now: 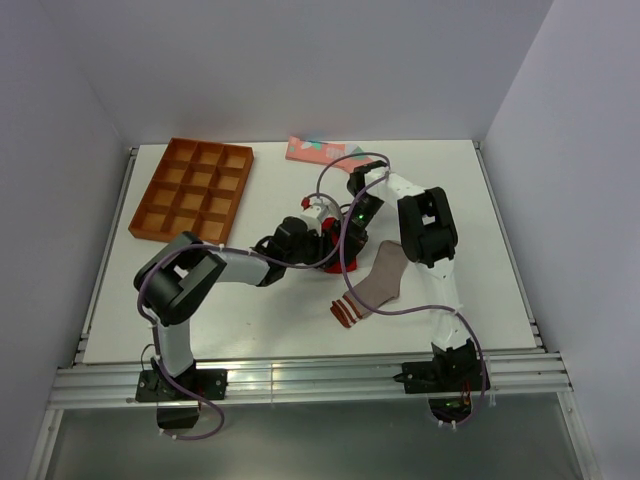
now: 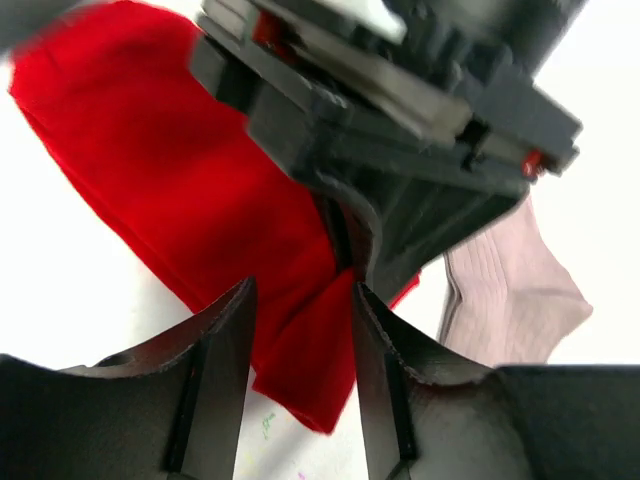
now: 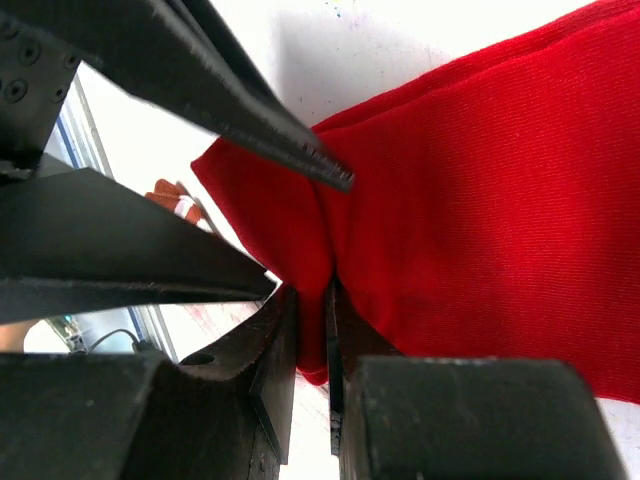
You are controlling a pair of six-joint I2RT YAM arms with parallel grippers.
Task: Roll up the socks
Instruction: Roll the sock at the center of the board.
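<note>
The red sock [image 2: 150, 150] lies mid-table, mostly hidden under both grippers in the top view [image 1: 335, 264]. My right gripper [image 3: 312, 300] is shut on a pinched fold of the red sock [image 3: 480, 180]. My left gripper [image 2: 302, 300] is open, its fingers [image 2: 225, 370] either side of the same fold just below the right gripper's pinch, with a gap on the left side. The grey-brown sock [image 1: 382, 275] with its striped cuff [image 1: 345, 312] lies flat right of the grippers and shows in the left wrist view [image 2: 500, 290]. The salmon-pink sock [image 1: 318, 150] lies at the table's far edge.
An orange compartment tray [image 1: 195, 190] sits at the back left. The two grippers [image 1: 318, 240] [image 1: 345, 235] meet tip to tip at mid-table, with the right arm's elbow [image 1: 428, 225] raised above the grey-brown sock's toe end.
</note>
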